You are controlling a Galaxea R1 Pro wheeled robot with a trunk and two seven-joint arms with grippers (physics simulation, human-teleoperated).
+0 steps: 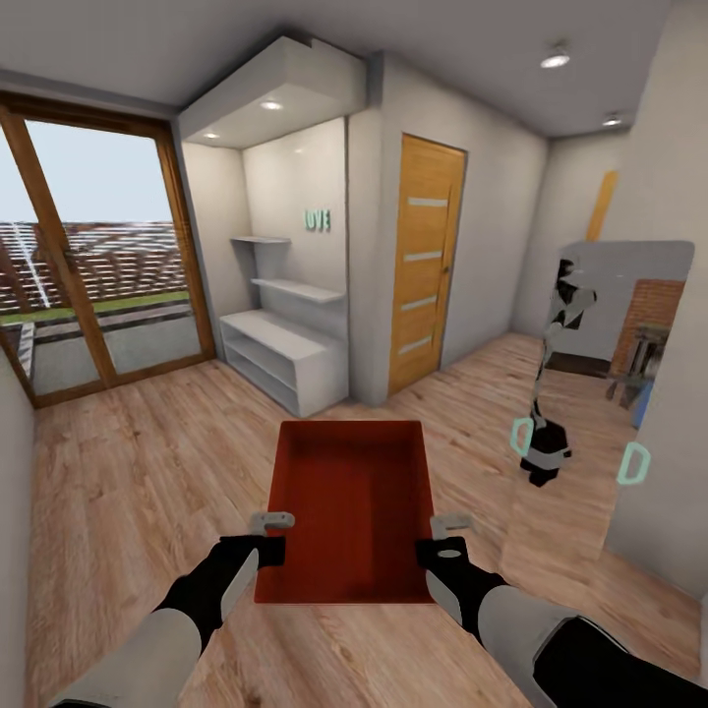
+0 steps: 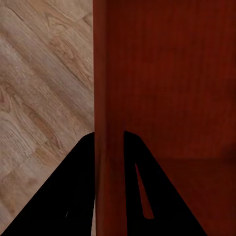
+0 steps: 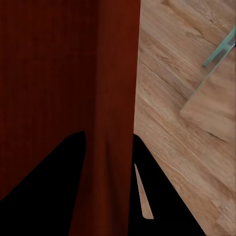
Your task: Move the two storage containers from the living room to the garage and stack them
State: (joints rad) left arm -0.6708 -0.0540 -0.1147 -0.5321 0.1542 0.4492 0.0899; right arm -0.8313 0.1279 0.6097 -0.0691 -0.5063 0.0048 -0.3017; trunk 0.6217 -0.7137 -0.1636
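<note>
both end effectors, left and right, closed on opposite walls of red-orange storage container

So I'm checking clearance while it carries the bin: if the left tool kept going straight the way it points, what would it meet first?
The left tool is already clamped on the storage container's side wall. Pushing on would only slide it along that wall; beyond lies the wood plank floor, though depth is unclear.

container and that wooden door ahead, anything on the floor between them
Nothing: in the head view, only bare wood plank floor lies between the carried storage container and the wooden door.
</note>
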